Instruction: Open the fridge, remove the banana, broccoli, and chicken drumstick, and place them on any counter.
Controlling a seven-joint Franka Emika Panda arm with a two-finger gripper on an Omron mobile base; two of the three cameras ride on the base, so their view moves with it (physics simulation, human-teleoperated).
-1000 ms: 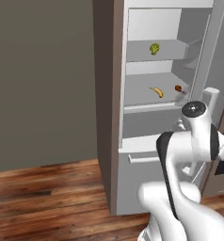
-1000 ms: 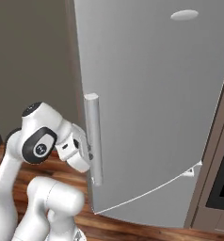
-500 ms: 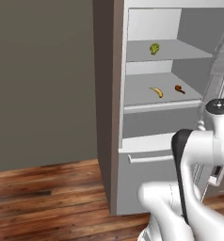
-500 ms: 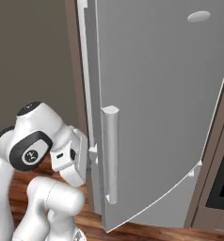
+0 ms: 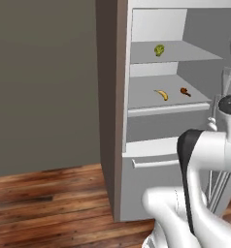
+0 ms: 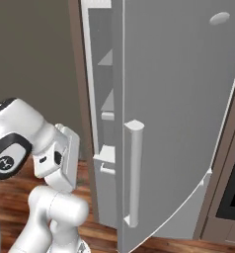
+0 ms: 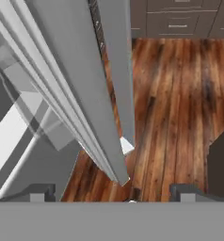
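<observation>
With the tall silver-grey fridge (image 5: 175, 111) opened and the gripper (image 7: 113, 192) spread empty, the small curved yellow banana (image 5: 161, 94) is to be reached next.

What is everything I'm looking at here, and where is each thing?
fridge: one, silver-grey, door swung open, bottom drawer shut.
door handle: one, grey vertical bar, on the open door's outer face.
broccoli: one, green, upper shelf.
banana: one, yellow, lower shelf, left of the drumstick.
chicken drumstick: one, reddish-brown, same lower shelf.
wall panel: one, dark brown, beside the fridge.
floor: brown wood planks.
arm: one, white with dark joints, before the fridge.
gripper: one, jaws open, holding nothing, by the door's edge.
</observation>
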